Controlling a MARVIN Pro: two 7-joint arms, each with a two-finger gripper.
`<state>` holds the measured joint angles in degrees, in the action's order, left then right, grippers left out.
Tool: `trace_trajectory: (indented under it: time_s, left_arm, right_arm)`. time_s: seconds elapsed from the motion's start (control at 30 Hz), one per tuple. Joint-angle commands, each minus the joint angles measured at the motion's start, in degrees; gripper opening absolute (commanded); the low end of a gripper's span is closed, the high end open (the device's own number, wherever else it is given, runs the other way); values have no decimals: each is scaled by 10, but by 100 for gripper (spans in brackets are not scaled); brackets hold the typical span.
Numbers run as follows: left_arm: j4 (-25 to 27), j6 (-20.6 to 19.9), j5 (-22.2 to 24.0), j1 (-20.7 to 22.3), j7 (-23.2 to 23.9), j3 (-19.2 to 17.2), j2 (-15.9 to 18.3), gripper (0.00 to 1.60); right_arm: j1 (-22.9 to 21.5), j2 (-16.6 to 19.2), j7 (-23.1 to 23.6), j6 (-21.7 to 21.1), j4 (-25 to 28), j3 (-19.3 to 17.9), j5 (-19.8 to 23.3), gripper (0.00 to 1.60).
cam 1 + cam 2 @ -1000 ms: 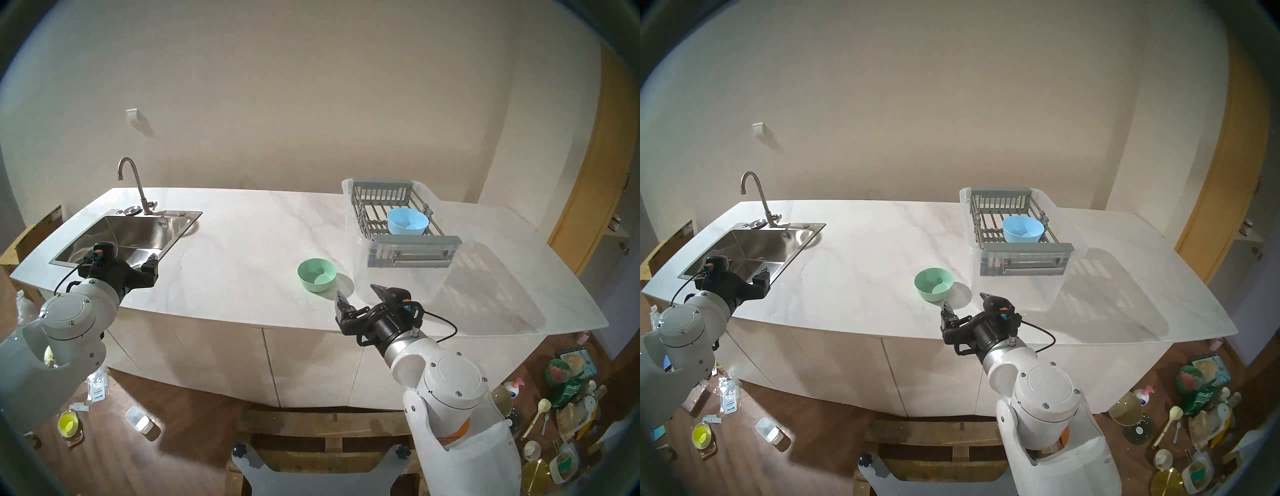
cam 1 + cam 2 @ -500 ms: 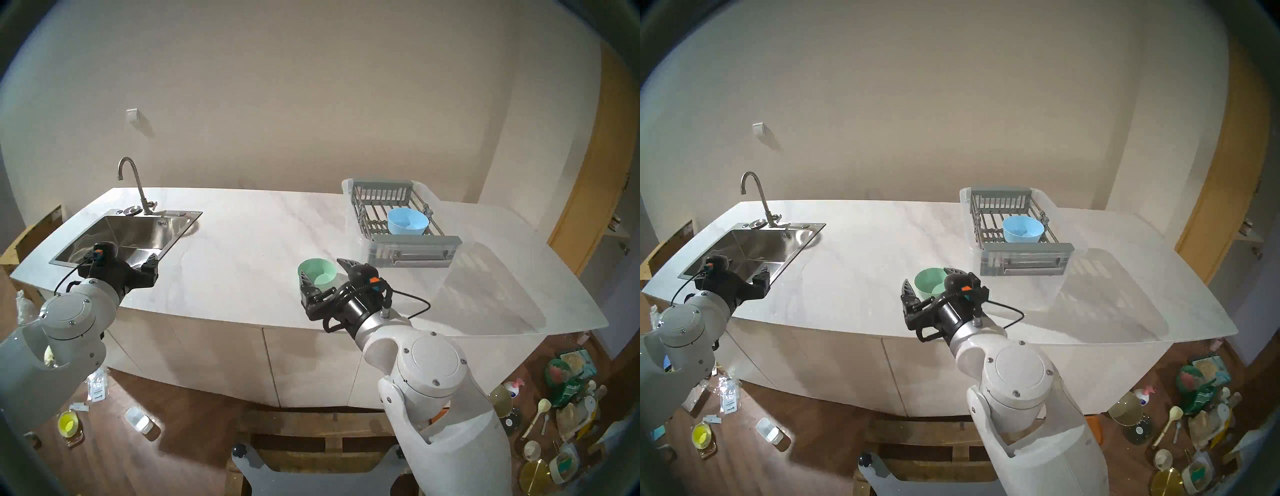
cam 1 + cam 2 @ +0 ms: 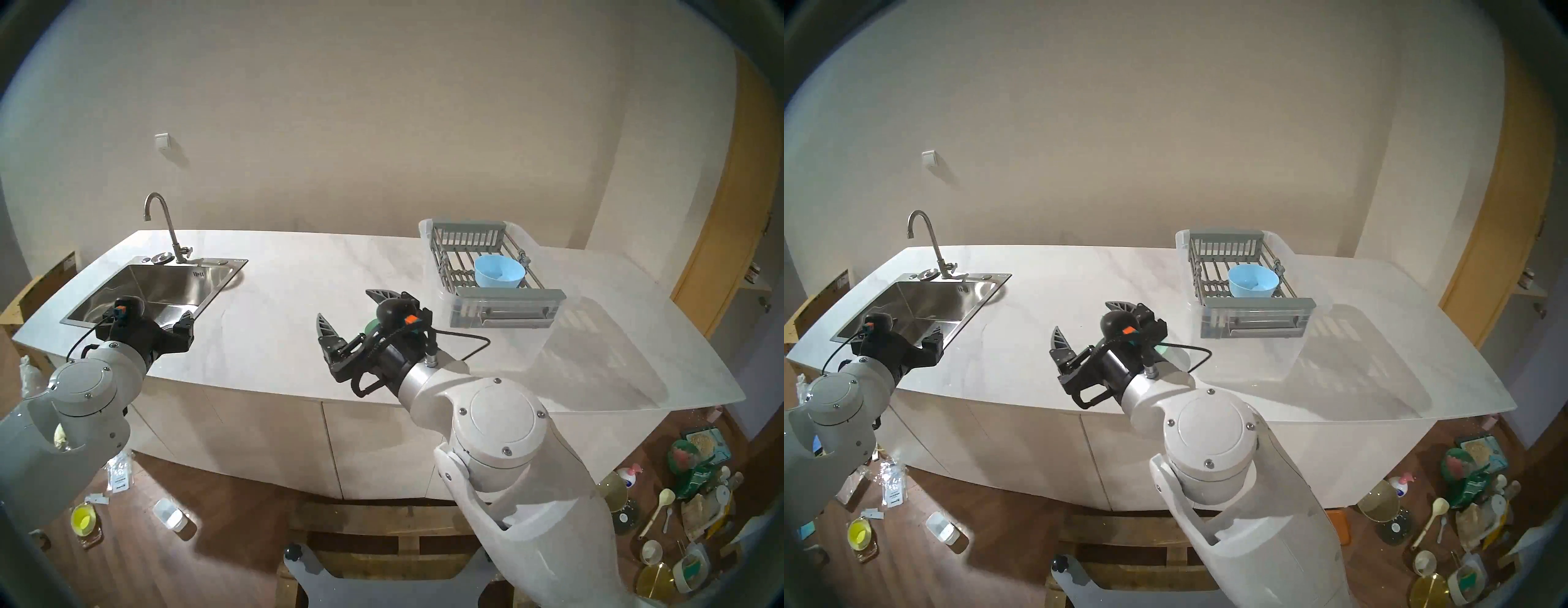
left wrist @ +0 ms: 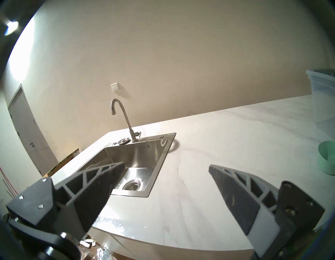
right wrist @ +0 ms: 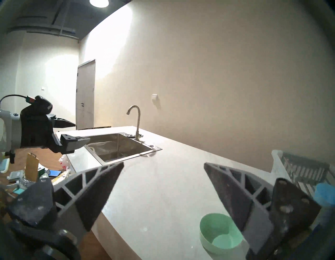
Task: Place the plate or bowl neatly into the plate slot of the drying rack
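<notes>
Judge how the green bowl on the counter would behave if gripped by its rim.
The green bowl looks like thin matte plastic: probably light and stiff, unlikely to shatter. Its smooth, flaring wall may slip under a pinch. It stands upright on a narrower base, so a sideways nudge would likely slide it across the counter.

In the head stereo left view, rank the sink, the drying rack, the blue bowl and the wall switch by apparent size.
1. sink
2. drying rack, only slightly smaller, so that order is unsure
3. blue bowl
4. wall switch
</notes>
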<state>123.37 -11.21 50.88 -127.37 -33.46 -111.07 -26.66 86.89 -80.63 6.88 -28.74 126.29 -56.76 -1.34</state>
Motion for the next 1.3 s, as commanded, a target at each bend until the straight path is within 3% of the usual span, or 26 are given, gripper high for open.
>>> trace_trajectory:
  time_s: [0.0,0.23,0.57,0.83,1.0,1.27]
  left_arm:
    - [8,5,-4,6,1,-10,2,160]
    - [8,5,-4,6,1,-10,2,160]
    - [8,6,-5,6,1,-11,2,160]
    - [8,6,-5,5,2,-11,2,160]
    - [8,6,-5,5,2,-11,2,160]
    - [8,6,-5,5,2,-11,2,160]
  right_arm:
    - [-57,-1,24,1,1,6,-6,160]
    - [-141,6,65,4,-33,2,-16,160]
    - [-210,23,105,18,-83,19,-29,160]
    - [-272,58,150,45,-120,33,-33,160]
    - [-333,90,196,67,-152,59,-33,160]
    - [-393,105,245,79,-184,83,-28,160]
